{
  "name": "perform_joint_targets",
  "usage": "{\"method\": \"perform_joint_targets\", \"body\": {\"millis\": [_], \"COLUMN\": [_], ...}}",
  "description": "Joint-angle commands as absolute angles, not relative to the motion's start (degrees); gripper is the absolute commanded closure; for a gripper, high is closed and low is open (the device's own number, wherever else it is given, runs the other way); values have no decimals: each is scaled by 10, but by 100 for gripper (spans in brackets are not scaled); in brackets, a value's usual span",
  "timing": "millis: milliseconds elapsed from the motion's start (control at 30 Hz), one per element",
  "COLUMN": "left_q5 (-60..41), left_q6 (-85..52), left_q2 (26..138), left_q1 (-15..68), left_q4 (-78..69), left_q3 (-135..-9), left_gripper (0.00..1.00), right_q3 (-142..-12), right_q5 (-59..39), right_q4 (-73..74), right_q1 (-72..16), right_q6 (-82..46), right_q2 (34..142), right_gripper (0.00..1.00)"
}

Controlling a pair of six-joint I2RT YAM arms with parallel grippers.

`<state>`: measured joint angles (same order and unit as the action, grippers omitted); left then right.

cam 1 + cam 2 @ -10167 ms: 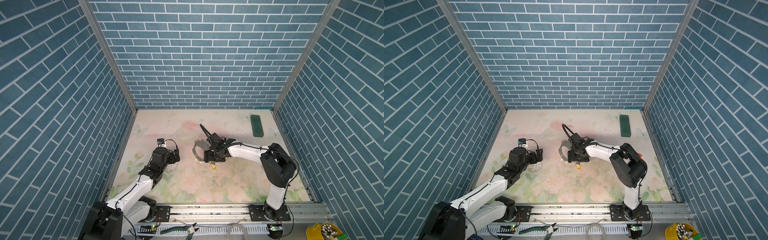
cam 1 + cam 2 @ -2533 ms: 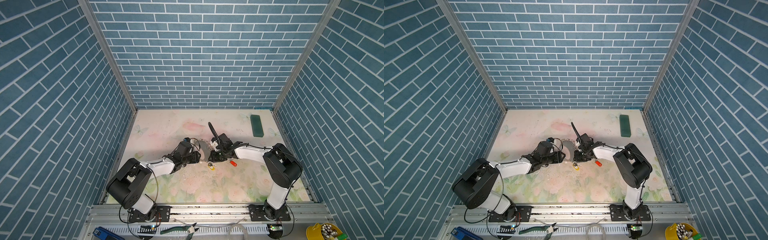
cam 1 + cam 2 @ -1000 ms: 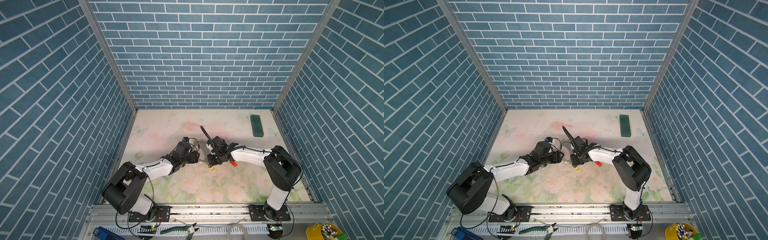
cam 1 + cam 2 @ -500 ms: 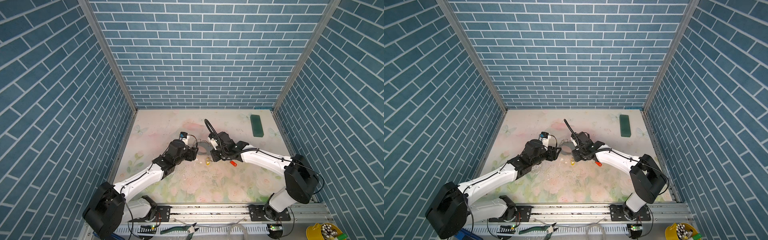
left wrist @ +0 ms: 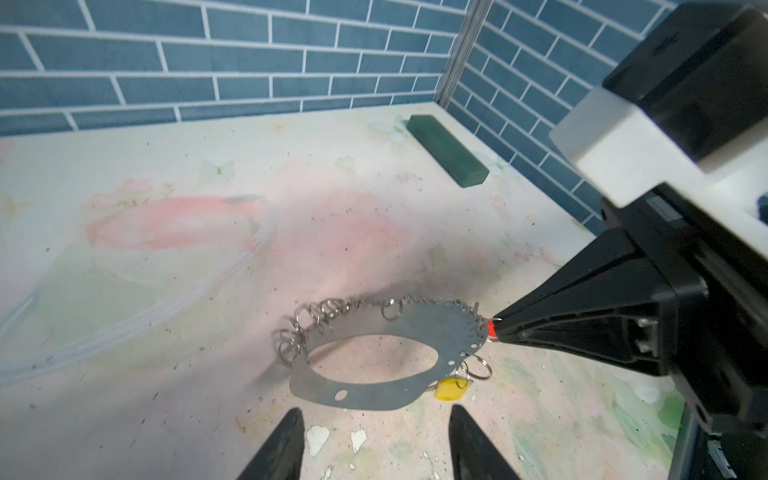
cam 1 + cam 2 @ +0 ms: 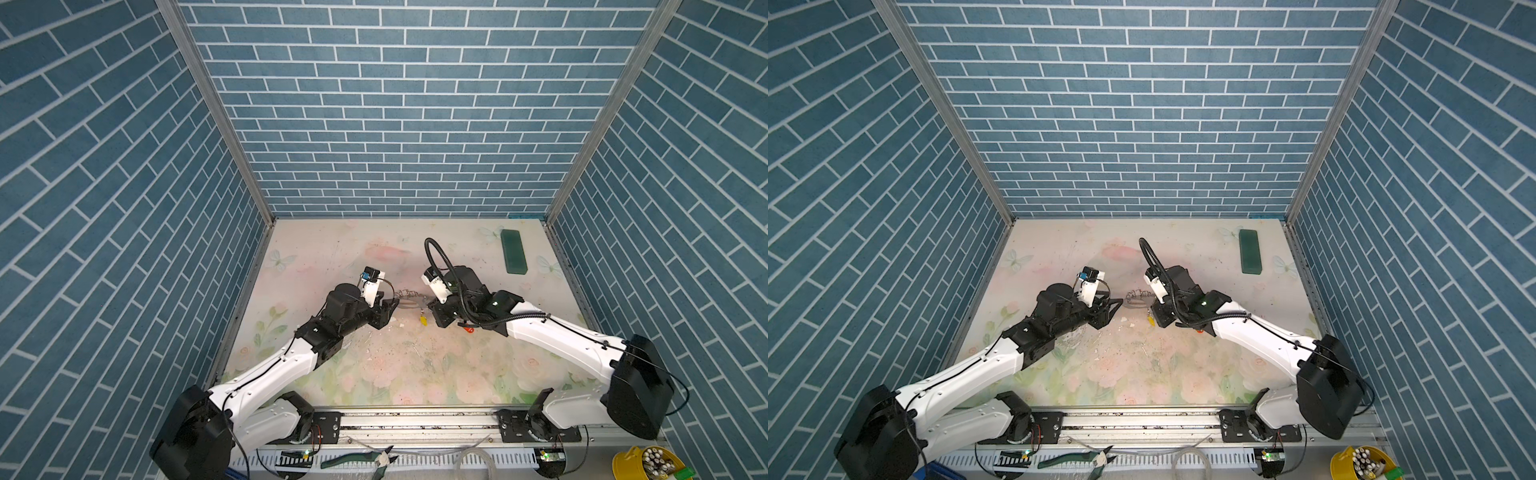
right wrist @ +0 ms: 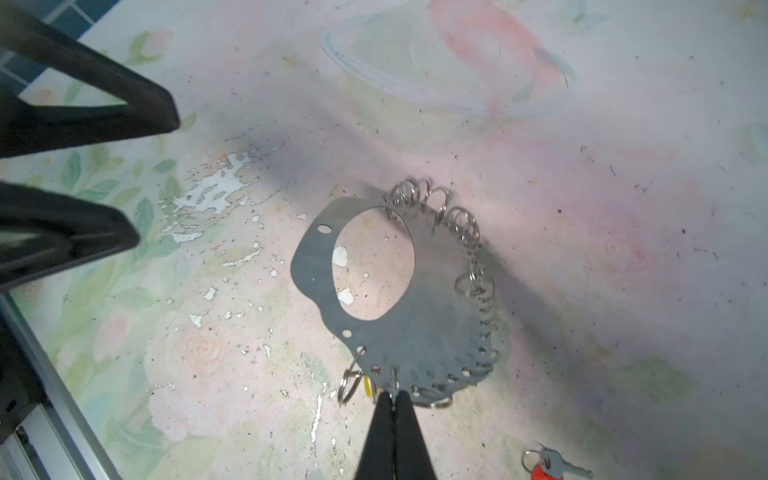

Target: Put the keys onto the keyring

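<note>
Keyring (image 7: pixel 436 316) looked thin, stiff, light; right claw (image 7: pixel 392 401) pinched its clipped rim, lower centre; left claw (image 5: pixel 376 411) half-open, empty; plain edge graspable.

Far half of the table (image 6: pixel 332 249) is open, save the green block (image 6: pixel 513 257) far right; the left gripper (image 5: pixel 374 417) and right gripper (image 7: pixel 392 399) flank the keyring (image 5: pixel 415 332) mid-table

No text, label or number can be read.
</note>
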<state>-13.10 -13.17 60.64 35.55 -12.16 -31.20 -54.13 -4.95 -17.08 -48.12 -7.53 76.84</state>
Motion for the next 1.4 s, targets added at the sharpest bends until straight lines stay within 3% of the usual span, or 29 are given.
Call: {"method": "perform_joint_targets", "body": {"millis": [0, 467, 800, 1367], "left_q5": [-170, -227, -433, -410], "left_q6": [-107, -33, -65, -41], "left_q2": [600, 702, 761, 766], "left_q1": [359, 359, 359, 359], "left_q4": [-196, -249, -337, -482], "left_q3": [-295, -339, -340, -271], "left_gripper": [44, 48, 53, 59], "right_q3": [-502, -418, -364, -293], "right_q5": [-78, -187, -272, -377], "right_q4": [-116, 4, 118, 269], "right_q1": [-483, -429, -388, -387], "right_q6": [-21, 24, 8, 2], "right_q2": [727, 643, 618, 631], "right_gripper": [100, 100, 100, 100]}}
